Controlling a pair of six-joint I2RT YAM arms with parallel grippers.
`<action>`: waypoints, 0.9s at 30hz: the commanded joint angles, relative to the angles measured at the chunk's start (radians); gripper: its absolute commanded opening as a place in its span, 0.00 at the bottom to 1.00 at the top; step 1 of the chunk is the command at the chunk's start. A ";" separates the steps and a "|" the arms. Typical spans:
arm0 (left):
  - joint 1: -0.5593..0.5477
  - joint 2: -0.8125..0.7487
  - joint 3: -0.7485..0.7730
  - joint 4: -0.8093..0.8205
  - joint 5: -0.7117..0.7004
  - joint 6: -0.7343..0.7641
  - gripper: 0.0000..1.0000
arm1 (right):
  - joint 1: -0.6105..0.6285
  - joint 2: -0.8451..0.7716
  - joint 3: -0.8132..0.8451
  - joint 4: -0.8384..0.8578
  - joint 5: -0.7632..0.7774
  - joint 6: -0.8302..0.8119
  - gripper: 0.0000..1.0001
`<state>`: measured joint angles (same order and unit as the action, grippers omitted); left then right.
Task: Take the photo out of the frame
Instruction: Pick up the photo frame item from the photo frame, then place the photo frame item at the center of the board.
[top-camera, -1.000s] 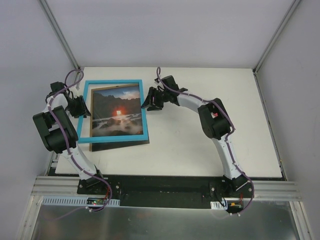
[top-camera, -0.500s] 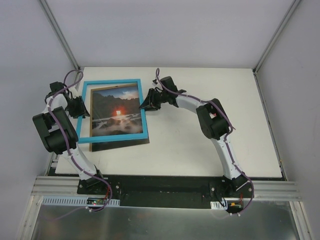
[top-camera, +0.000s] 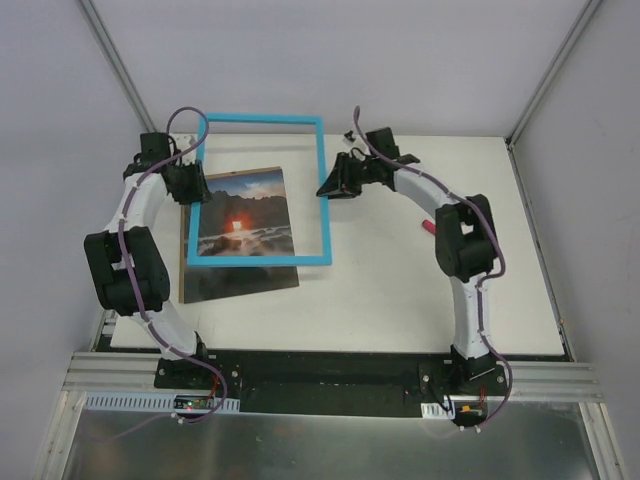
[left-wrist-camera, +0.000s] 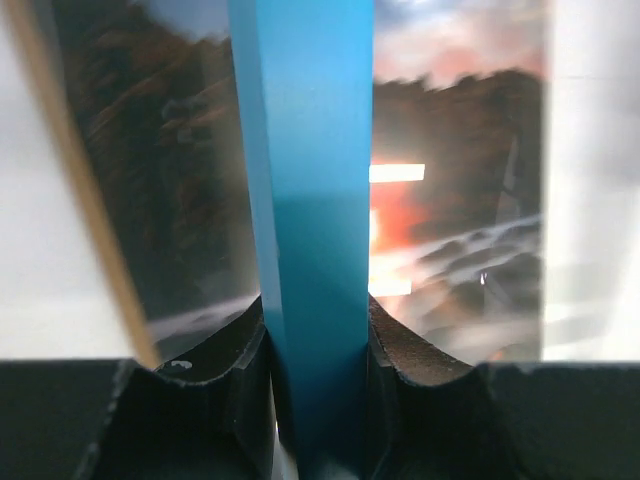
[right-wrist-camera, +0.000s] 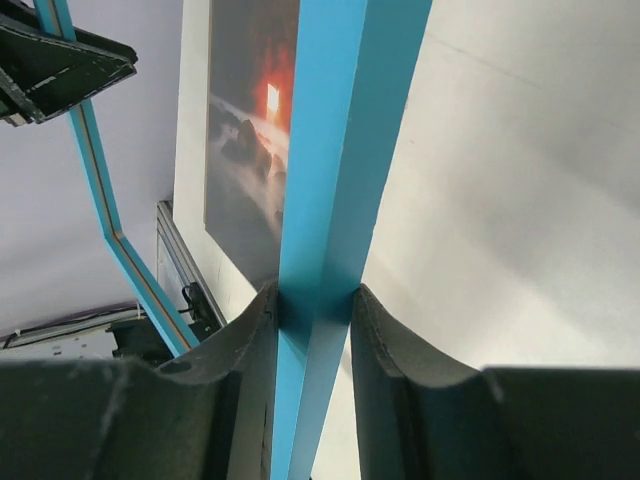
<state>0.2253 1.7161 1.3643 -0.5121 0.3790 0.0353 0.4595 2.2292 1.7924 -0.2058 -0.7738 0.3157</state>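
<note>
Left gripper (top-camera: 192, 186) pinched the left rail of the frame (top-camera: 262, 119); right gripper (top-camera: 330, 189) pinched its right rail. Table (top-camera: 420, 300) lay below, with the frame hanging above its far left. Backing board (top-camera: 240, 282) sat flat at near left, with the photo (top-camera: 245, 222) resting on it. Your risk: uneven pulls could twist the thin rails loose, dropping the frame onto the print and scuffing it.
</note>
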 joint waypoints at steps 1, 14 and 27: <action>-0.185 -0.014 0.103 -0.025 0.136 -0.092 0.23 | -0.103 -0.225 -0.063 -0.082 -0.094 -0.194 0.01; -0.639 0.399 0.565 -0.028 0.290 -0.402 0.24 | -0.593 -0.470 -0.303 -0.565 -0.079 -0.774 0.01; -0.920 0.749 0.887 0.018 0.337 -0.554 0.25 | -0.936 -0.343 -0.254 -0.817 0.128 -1.152 0.01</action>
<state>-0.6090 2.4378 2.1590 -0.5301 0.5182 -0.4526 -0.4675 1.8286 1.4788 -0.9939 -0.6968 -0.6590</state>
